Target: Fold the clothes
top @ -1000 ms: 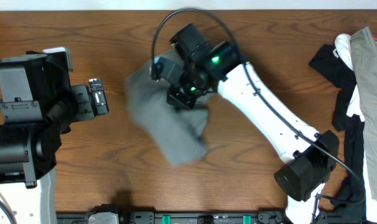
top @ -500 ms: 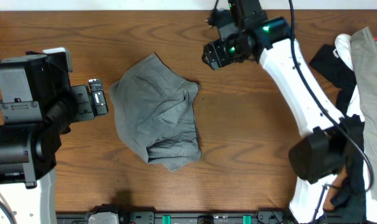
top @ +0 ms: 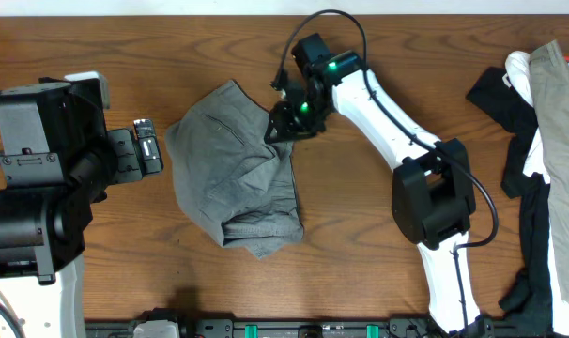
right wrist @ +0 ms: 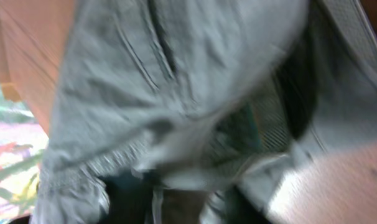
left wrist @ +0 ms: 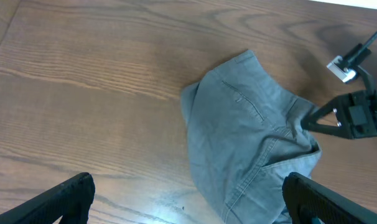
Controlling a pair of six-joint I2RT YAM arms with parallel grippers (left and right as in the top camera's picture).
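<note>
The grey-olive shorts [top: 230, 174] lie in a rumpled heap mid-table, stitched pocket seams up; they also show in the left wrist view [left wrist: 247, 140]. My right gripper [top: 278, 123] is at the heap's upper right edge, fingers still closing on the cloth there [left wrist: 311, 121]. Blurred grey fabric [right wrist: 176, 74] fills the right wrist view, with cloth bunched between the dark fingers of the right gripper [right wrist: 176, 199]. My left gripper [top: 149, 150] stands open just left of the shorts, apart from them, nothing between its fingers [left wrist: 70, 196].
A pile of other garments, black [top: 524, 160], white [top: 521, 70] and beige-tan [top: 559, 94], lies along the right table edge. The left arm's black body [top: 31, 178] takes up the left side. Bare wooden table [top: 378, 253] surrounds the shorts.
A second ago the right gripper held the shorts bunched up. It let them drop, moved a little way up and to the right, and has now come back and is closing on their upper right edge.
</note>
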